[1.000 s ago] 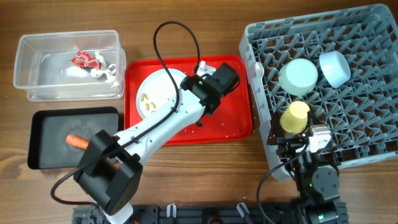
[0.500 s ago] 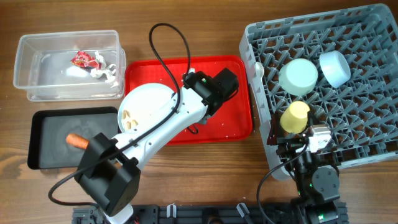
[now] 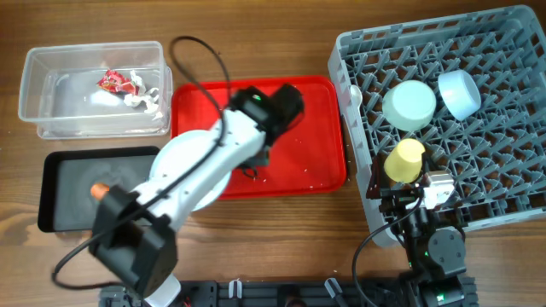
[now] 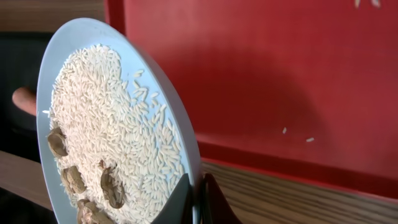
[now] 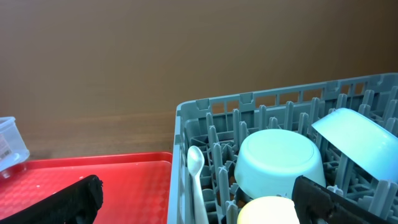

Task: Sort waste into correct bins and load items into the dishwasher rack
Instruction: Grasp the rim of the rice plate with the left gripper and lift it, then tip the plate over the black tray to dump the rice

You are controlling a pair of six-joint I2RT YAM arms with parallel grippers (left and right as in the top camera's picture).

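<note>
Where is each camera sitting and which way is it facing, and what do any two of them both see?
Overhead: above the table, facing straight down on the red tray and rack; left arm and right arm show.
Left wrist: on the left arm, facing along the left gripper at the tilted plate it pinches; its fingertips show.
Right wrist: low at the rack's near edge, facing across it; the right gripper's open fingers show at the bottom corners.
Shared: all three show the red tray.
</note>
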